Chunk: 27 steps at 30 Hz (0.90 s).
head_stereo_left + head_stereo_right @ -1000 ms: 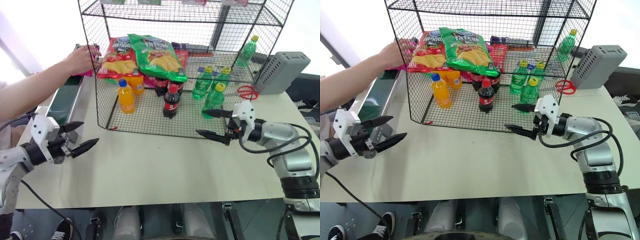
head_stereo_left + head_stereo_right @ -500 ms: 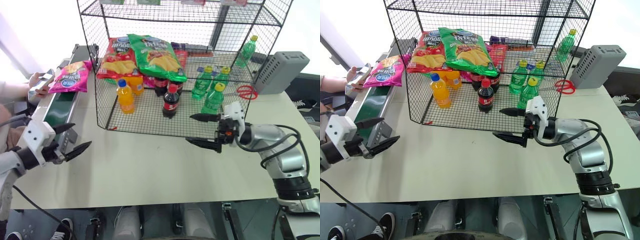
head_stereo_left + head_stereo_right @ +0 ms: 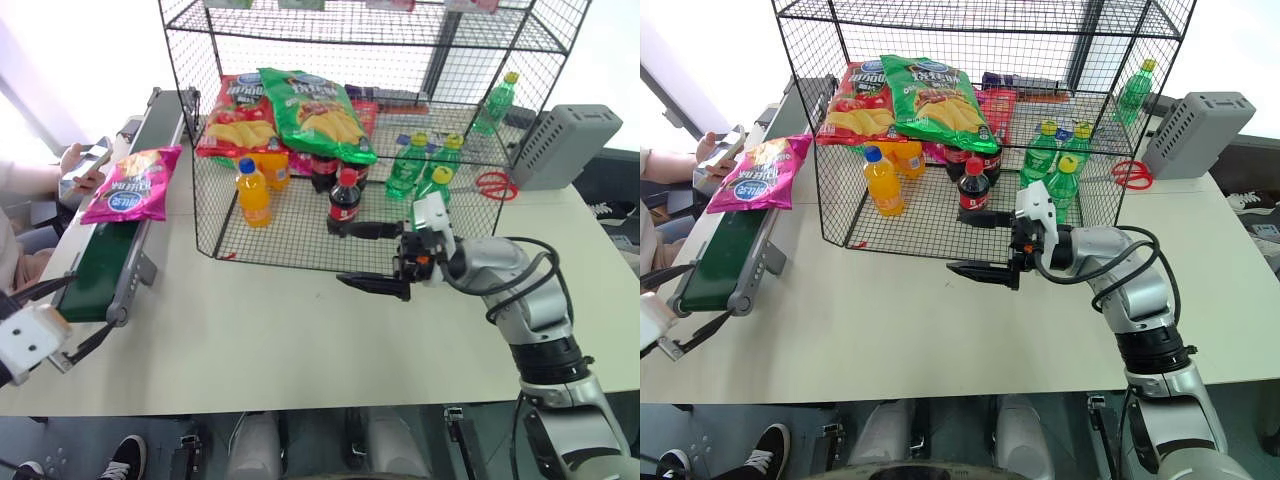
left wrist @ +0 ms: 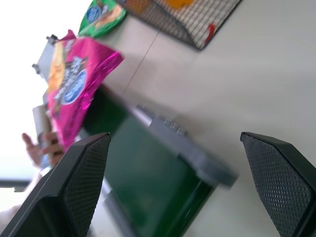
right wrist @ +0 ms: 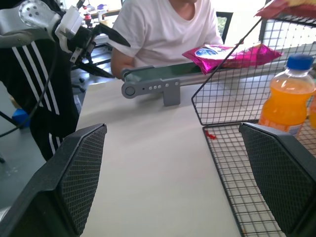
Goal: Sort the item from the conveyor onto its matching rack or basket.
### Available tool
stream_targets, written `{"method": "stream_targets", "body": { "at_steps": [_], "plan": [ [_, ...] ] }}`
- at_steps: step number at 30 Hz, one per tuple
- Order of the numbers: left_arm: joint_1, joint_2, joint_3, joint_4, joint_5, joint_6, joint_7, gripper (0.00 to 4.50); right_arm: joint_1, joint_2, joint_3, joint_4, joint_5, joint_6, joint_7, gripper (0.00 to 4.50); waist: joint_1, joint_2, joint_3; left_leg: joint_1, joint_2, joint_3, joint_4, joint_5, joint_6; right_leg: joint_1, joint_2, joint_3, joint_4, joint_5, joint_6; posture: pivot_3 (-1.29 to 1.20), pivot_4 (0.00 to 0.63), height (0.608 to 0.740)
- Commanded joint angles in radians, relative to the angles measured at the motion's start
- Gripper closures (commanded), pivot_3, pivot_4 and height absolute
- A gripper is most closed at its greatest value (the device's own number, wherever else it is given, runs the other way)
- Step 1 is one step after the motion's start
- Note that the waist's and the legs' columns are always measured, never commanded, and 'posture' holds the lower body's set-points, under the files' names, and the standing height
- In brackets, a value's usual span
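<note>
i'm moving, both pincers gaping wide and empty: left gripper (image 3: 680, 305) by the conveyor (image 3: 725, 250) end. next i'm needing to grasp the pink chip bag (image 3: 758, 172).

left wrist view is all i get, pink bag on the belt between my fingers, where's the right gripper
Observer: The right gripper is open over the table, just in front of the wire rack, pointing toward the conveyor.
Operator: what's standing in the rack near it
Observer: A cola bottle and green bottles, just behind its fingers.
Operator: any chip bags up there
Observer: A red chip bag lies beside the green chip bag, on the shelf above the bottles.
</note>
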Motion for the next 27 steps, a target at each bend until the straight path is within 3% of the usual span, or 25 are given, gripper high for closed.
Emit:
{"method": "stream_targets", "body": {
  "at_steps": [1, 10, 27],
  "plan": [
    [0.028, 0.018, 0.054, 0.039, 0.084, -0.102, 0.071, 0.0, -0.024, 0.003, -0.001, 0.006, -0.013, -0.037, 0.019, 0.03, 0.0, 0.0, 0.0, 0.0, 0.0, 0.0, 0.0, 0.0, 0.0, 0.0, 0.0, 0.0, 0.0, 0.0, 0.0, 0.0, 0.15, 0.74],
    [0.036, 0.047, 0.011, 0.172, 0.217, -0.234, 0.217, 0.0, -0.033, -0.002, -0.013, 0.031, -0.041, -0.073, 0.025, 0.03, -0.002, 0.0, 0.0, 0.0, 0.001, 0.0, 0.0, 0.0, 0.0, 0.0, 0.0, 0.0, 0.0, 0.0, 0.0, 0.0, 0.15, 0.74],
    [-0.061, 0.085, -0.112, 0.239, 0.281, -0.247, 0.353, 0.0, 0.003, -0.025, -0.025, -0.052, 0.021, 0.011, 0.023, 0.03, -0.002, 0.0, 0.0, 0.0, 0.001, 0.001, 0.0, 0.0, 0.0, -0.001, -0.001, -0.001, 0.0, 0.0, 0.0, 0.0, 0.15, 0.74]
  ]
}}
